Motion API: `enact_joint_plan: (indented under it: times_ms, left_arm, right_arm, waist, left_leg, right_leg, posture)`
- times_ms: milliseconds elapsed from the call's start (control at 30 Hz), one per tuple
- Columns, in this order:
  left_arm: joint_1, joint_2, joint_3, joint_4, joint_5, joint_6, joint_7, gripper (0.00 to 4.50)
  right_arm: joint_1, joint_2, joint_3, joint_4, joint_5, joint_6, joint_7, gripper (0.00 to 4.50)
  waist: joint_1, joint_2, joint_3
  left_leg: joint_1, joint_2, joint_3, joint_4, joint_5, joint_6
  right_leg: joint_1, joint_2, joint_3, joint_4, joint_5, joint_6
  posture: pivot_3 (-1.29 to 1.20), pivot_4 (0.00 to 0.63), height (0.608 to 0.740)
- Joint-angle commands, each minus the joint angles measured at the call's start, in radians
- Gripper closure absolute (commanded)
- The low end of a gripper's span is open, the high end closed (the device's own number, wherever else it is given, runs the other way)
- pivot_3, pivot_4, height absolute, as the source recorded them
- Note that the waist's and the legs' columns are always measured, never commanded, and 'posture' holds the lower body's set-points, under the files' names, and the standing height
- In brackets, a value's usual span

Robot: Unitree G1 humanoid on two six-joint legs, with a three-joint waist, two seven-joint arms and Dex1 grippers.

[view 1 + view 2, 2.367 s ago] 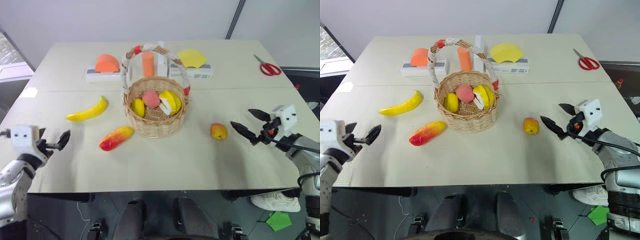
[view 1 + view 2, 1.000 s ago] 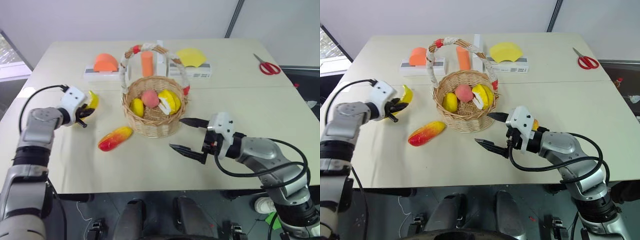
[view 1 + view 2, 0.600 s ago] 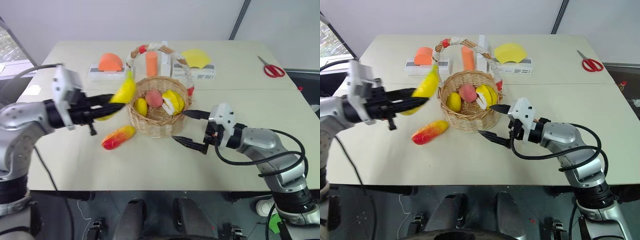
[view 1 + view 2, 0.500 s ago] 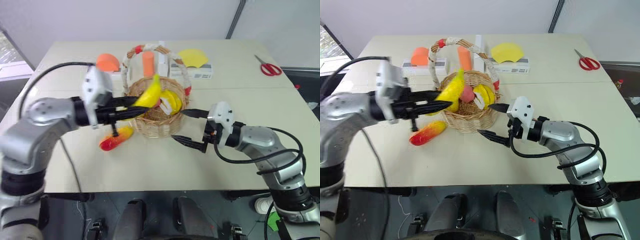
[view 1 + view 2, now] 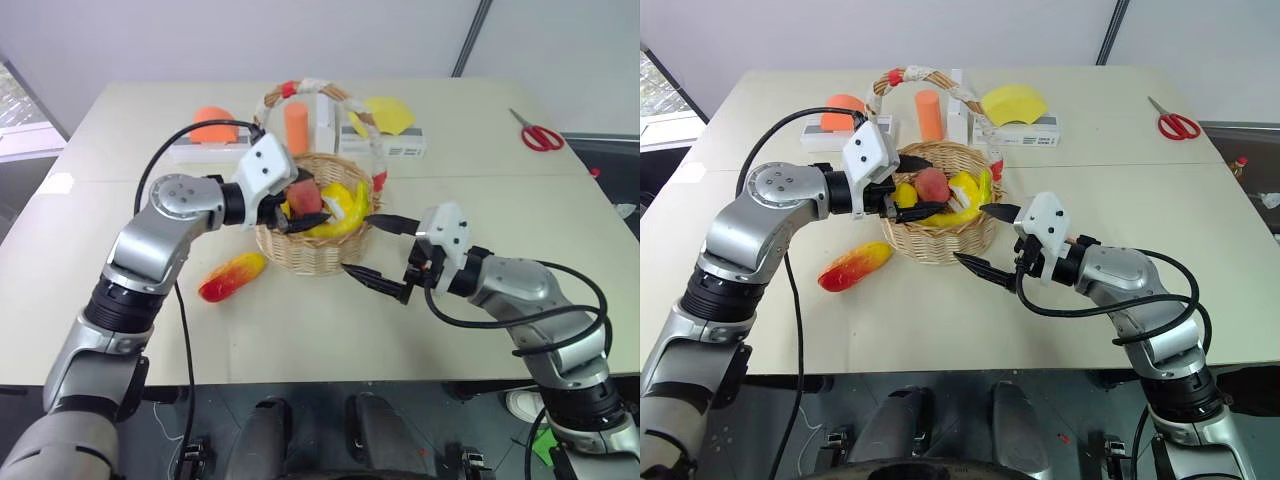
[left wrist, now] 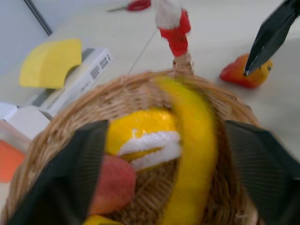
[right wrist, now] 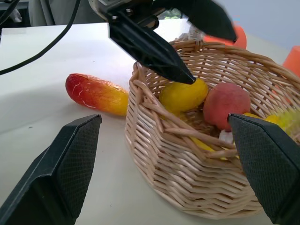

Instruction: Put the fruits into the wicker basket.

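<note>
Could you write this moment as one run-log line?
banana: in wicker basket | left gripper: open over basket | right gripper: open | mango: on table

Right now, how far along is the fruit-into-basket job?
Done: the banana lies inside the wicker basket, under the left gripper, whose jaws stand open over it. In hand: nothing; the right gripper hangs open beside the basket. Left: the red-and-yellow mango-like fruit on the table beside the basket, and the small apple-like fruit on the table beyond the basket's rim.
</note>
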Motion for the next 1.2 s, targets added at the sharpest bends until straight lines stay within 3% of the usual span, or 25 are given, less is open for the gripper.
enact_joint_plan:
  times_ms: [33, 167, 333, 500, 733, 967, 1133, 1167, 1200]
  left_arm:
    - [-0.007, 0.003, 0.156, -0.073, -0.109, 0.015, 0.004, 0.06]
    - [0.086, 0.112, 0.360, -0.111, -0.237, 0.134, -0.009, 0.06]
    - [0.426, 0.345, 0.456, -0.187, -0.218, 0.184, -0.113, 0.06]
    - [0.571, 0.404, 0.387, -0.240, -0.161, 0.169, -0.109, 0.06]
    - [0.472, 0.395, 0.110, -0.217, 0.005, 0.177, -0.053, 0.06]
    - [0.400, 0.366, -0.009, -0.146, 0.093, 0.146, -0.064, 0.06]
    - [0.415, 0.368, 0.024, -0.127, 0.097, 0.101, -0.087, 2.49]
    - [0.416, 0.365, 0.045, -0.122, 0.090, 0.098, -0.085, 2.91]
    - [0.417, 0.360, 0.073, -0.118, 0.077, 0.095, -0.082, 3.07]
  right_arm:
    - [-0.005, -0.002, -0.028, -0.044, 0.010, -0.002, -0.008, 0.00]
    - [-0.020, -0.008, -0.022, -0.032, 0.008, -0.007, 0.004, 0.00]
    - [-0.036, -0.034, 0.002, -0.023, 0.007, -0.008, 0.062, 0.00]
    - [-0.042, -0.048, 0.025, -0.019, 0.005, -0.011, 0.109, 0.00]
    - [-0.051, -0.042, 0.045, -0.020, -0.011, -0.012, 0.126, 0.00]
    - [-0.029, -0.041, 0.051, -0.058, -0.012, 0.004, 0.102, 0.00]
    - [-0.021, -0.044, 0.049, -0.073, -0.010, 0.013, 0.089, 0.00]
    - [-0.020, -0.044, 0.050, -0.074, -0.010, 0.014, 0.087, 0.00]
    - [-0.020, -0.045, 0.051, -0.075, -0.011, 0.016, 0.086, 0.00]
  waist:
    - [-0.001, 0.000, 0.000]
    - [-0.012, 0.000, 0.000]
    - [-0.027, 0.001, 0.000]
    - [0.007, 0.000, 0.001]
    - [0.003, 0.000, 0.001]
    - [-0.003, 0.000, 0.001]
    - [0.000, 0.000, 0.001]
    - [0.000, 0.000, 0.001]
    - [0.000, 0.000, 0.001]
  left_leg:
    - [0.000, 0.000, 0.000, 0.000, 0.000, 0.000]
    - [0.000, 0.001, 0.000, 0.000, 0.000, 0.000]
    - [0.002, 0.002, 0.001, -0.002, 0.000, 0.000]
    - [0.001, 0.001, -0.001, 0.000, 0.000, 0.000]
    - [0.000, 0.000, 0.000, -0.001, 0.000, 0.000]
    - [0.000, 0.001, 0.000, -0.001, 0.000, 0.000]
    - [0.000, 0.001, 0.000, -0.001, 0.000, 0.000]
    - [0.000, 0.001, 0.000, -0.001, 0.000, 0.000]
    - [0.000, 0.001, 0.000, -0.001, 0.000, 0.000]
  right_leg:
    - [0.000, 0.000, 0.000, 0.000, 0.000, 0.000]
    - [-0.001, 0.000, 0.000, 0.000, 0.000, 0.000]
    - [-0.001, 0.000, 0.001, 0.001, 0.000, 0.000]
    - [0.002, -0.003, -0.001, -0.001, 0.000, -0.001]
    - [0.001, -0.003, 0.000, -0.002, 0.000, 0.000]
    - [0.000, -0.001, 0.000, 0.000, 0.000, 0.000]
    - [0.000, -0.002, 0.000, -0.001, 0.000, 0.000]
    - [0.000, -0.002, 0.000, -0.001, 0.000, 0.000]
    - [0.000, -0.002, 0.000, -0.001, 0.000, 0.000]
  posture:
    - [0.00, 0.150, 0.740]
    - [0.00, 0.150, 0.740]
    - [0.00, 0.150, 0.740]
    - [0.00, 0.150, 0.740]
    - [0.00, 0.150, 0.740]
    - [0.00, 0.150, 0.740]
    - [0.00, 0.150, 0.740]
    - [0.00, 0.150, 0.740]
    - [0.00, 0.150, 0.740]
